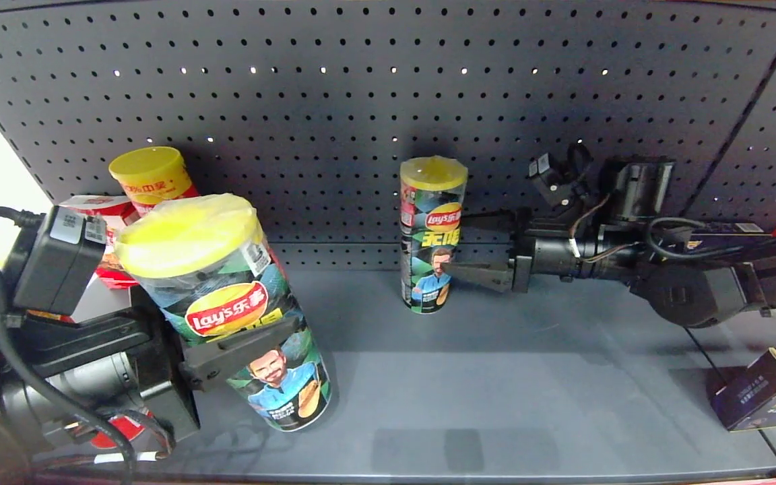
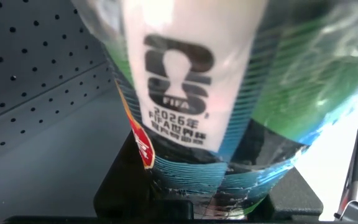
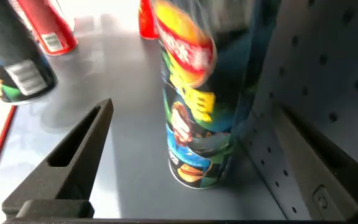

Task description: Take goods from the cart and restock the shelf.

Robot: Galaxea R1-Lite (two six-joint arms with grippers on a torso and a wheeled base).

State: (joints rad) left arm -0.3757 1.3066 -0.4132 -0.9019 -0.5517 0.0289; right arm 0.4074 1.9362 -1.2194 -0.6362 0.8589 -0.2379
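Left hand (image 1: 253,333) pinches the tilted chip can (image 1: 216,283), long axis leaning, yellow lid toward 11 o'clock. Right hand (image 1: 455,242), fingers spread, flanks the upright chip can (image 1: 428,195) on the shelf (image 1: 496,377).

The left tool (image 1: 259,337) grips a tilted chips can (image 1: 219,269); the right tool (image 1: 459,244) straddles an upright can (image 1: 428,202).

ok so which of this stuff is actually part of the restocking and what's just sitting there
Job: tilted chip can gripped by the left pincer; upright chip can inside the open right pincer; shelf.
Just there: red can; red box; dark box.
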